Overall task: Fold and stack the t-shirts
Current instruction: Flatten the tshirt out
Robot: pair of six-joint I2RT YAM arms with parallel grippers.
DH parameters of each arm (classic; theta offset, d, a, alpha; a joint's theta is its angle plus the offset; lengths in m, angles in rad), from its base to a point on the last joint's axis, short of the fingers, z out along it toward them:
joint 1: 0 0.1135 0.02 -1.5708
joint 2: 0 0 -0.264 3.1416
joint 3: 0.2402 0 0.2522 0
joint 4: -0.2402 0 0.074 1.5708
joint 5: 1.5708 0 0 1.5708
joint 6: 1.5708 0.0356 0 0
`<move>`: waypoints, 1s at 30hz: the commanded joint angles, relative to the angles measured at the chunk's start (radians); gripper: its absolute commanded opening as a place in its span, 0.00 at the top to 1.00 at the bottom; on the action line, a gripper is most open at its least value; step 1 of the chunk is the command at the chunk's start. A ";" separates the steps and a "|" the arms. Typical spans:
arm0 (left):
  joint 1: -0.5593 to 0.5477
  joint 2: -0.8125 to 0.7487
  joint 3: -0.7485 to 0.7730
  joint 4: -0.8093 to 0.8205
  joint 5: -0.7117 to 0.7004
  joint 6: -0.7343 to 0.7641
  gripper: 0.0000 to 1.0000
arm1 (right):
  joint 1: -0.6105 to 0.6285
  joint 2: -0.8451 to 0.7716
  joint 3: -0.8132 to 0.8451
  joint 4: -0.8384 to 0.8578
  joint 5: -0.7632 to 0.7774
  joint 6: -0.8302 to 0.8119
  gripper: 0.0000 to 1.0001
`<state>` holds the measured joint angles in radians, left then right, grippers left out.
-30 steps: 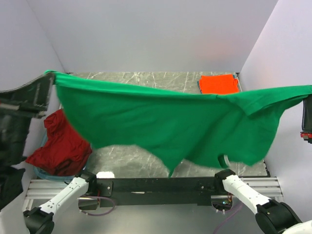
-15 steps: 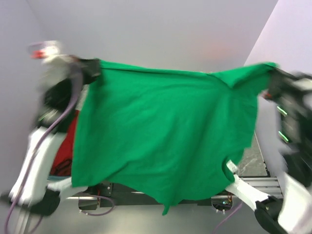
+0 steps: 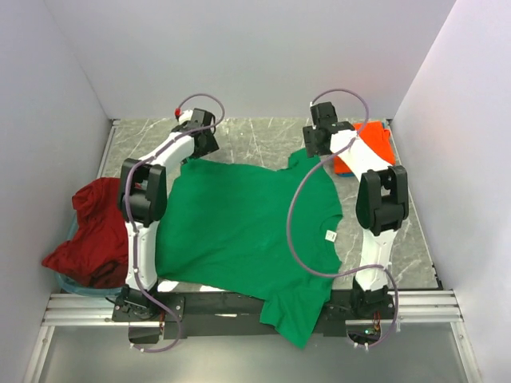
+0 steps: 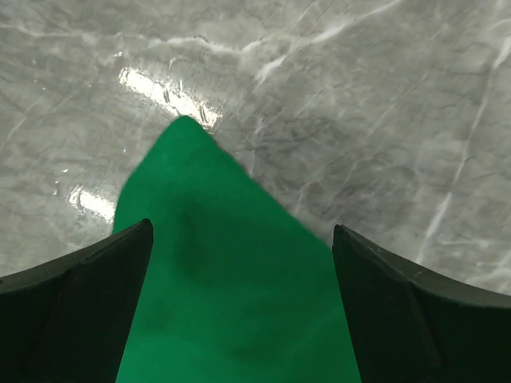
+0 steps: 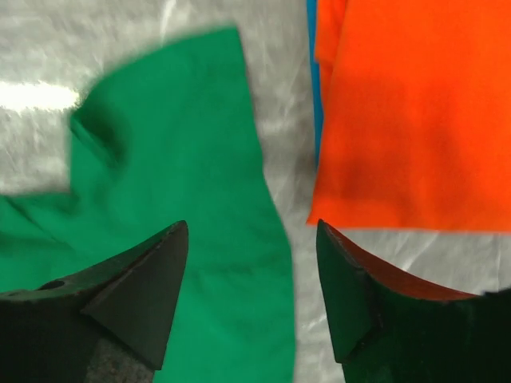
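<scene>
The bright green t-shirt (image 3: pixel 239 231) lies spread flat on the marble table (image 3: pixel 255 132), its white neck label (image 3: pixel 328 235) on the right and one end hanging over the near edge. My left gripper (image 3: pixel 203 148) hovers open over the shirt's far-left corner (image 4: pixel 223 279), which lies loose between the fingers (image 4: pixel 96 287). My right gripper (image 3: pixel 314 148) is open above the far-right corner (image 5: pixel 176 159), holding nothing. A folded orange-red t-shirt (image 3: pixel 369 137) lies at the back right, just right of that gripper (image 5: pixel 251 231). A dark red t-shirt (image 3: pixel 96 231) is crumpled at the left.
A thin blue edge (image 5: pixel 313 80) shows under the folded orange-red shirt (image 5: pixel 415 104). White walls close in the table on three sides. The metal rail (image 3: pixel 239 303) with both arm bases runs along the near edge, partly covered by green cloth.
The green shirt, held stretched in the air by both grippers, has been swung away and laid on the table. Both grippers have opened and released its corners.
</scene>
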<state>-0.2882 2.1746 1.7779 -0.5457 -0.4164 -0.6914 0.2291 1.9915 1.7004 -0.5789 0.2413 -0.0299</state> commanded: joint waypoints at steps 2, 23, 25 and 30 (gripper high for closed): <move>-0.005 -0.163 0.002 0.050 -0.016 0.001 0.01 | -0.005 -0.154 0.049 0.005 0.033 0.080 0.27; -0.069 -0.567 -0.653 0.205 0.151 -0.083 0.01 | 0.145 -0.544 -0.711 0.022 -0.132 0.495 0.13; -0.069 -0.547 -0.664 0.201 0.140 -0.095 0.00 | 0.144 -0.511 -0.720 0.028 -0.145 0.484 0.13; -0.069 -0.512 -0.669 0.219 0.140 -0.099 0.00 | 0.139 -0.447 -0.710 0.057 -0.149 0.472 0.13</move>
<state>-0.3588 1.6512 1.1110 -0.3847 -0.2852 -0.7750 0.3756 1.5089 0.9821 -0.5625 0.0822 0.4335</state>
